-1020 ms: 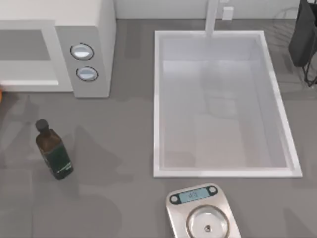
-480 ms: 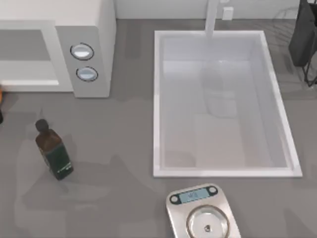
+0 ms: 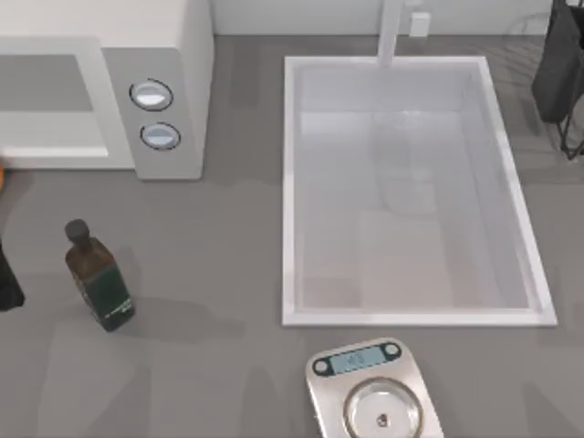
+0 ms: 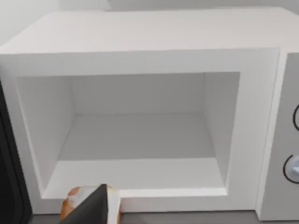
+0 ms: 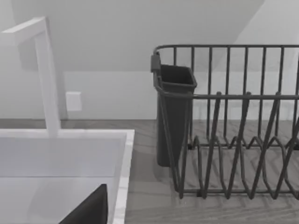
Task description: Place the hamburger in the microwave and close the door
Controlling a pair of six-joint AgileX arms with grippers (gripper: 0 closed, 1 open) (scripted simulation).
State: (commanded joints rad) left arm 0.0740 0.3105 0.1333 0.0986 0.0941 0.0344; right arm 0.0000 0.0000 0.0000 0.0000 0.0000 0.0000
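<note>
Hamburger at the open microwave, not yet inside.

Top view: the microwave (image 3: 100,82) stands at the desk (image 3: 210,274) far left corner, cavity open; a dark arm part shows at the left edge. Left wrist view: the hamburger (image 4: 84,205) sits low before the cavity, probably carried by the left end effector (image 4: 96,210), half hidden by its finger; its fingers I cannot judge. The door (image 4: 9,177) is cut off. Right wrist view: the right end effector (image 5: 88,207) is parked near the dish rack (image 5: 233,130) and sink (image 5: 65,154).

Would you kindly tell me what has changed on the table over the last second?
A dark part of the left arm has come into the top view at the left edge, beside the bottle. The microwave, sink, scale and bottle have not moved.
</note>
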